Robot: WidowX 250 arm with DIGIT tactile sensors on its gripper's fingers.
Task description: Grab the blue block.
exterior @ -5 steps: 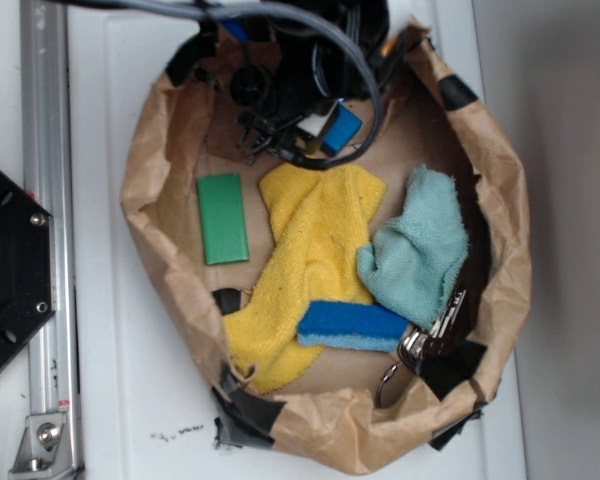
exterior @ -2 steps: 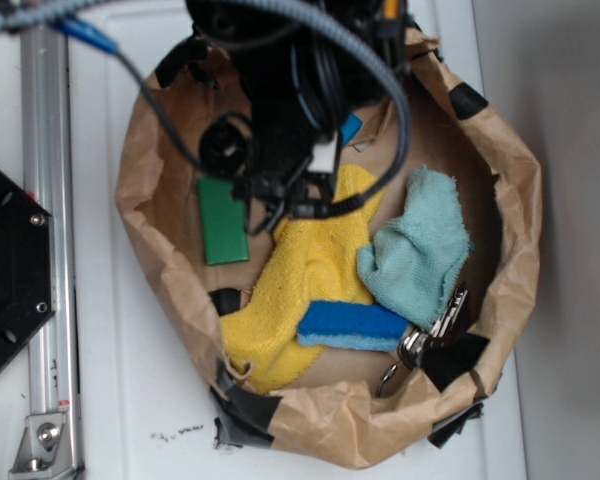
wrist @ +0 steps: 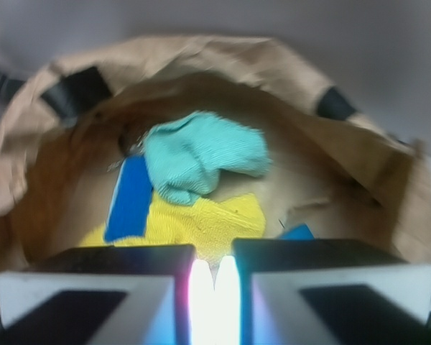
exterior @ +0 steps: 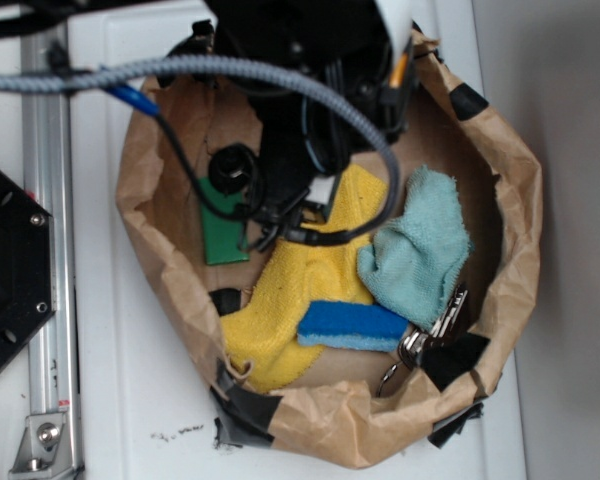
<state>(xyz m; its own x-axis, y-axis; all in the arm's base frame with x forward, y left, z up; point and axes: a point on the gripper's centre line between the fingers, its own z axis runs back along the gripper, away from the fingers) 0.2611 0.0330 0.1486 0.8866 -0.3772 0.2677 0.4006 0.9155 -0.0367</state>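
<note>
Wrist view: only a bright-blue corner of the block [wrist: 299, 232] showed, at the gripper's [wrist: 214, 280] 2 o'clock, on the bag [wrist: 201, 54] floor beside the yellow cloth [wrist: 208, 223]. Fingers stood narrowly parted, pinching nothing.

Inside the paper bag [exterior: 500, 230], the sponge [exterior: 352, 325] lay on the big cloth [exterior: 300, 290], the small cloth [exterior: 420, 245] right of it, the slab [exterior: 218, 235] left.

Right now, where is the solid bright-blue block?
In the wrist view, only a corner of the solid bright-blue block shows, just above the right finger, beside the yellow towel; in the exterior view the arm hides it.
</note>
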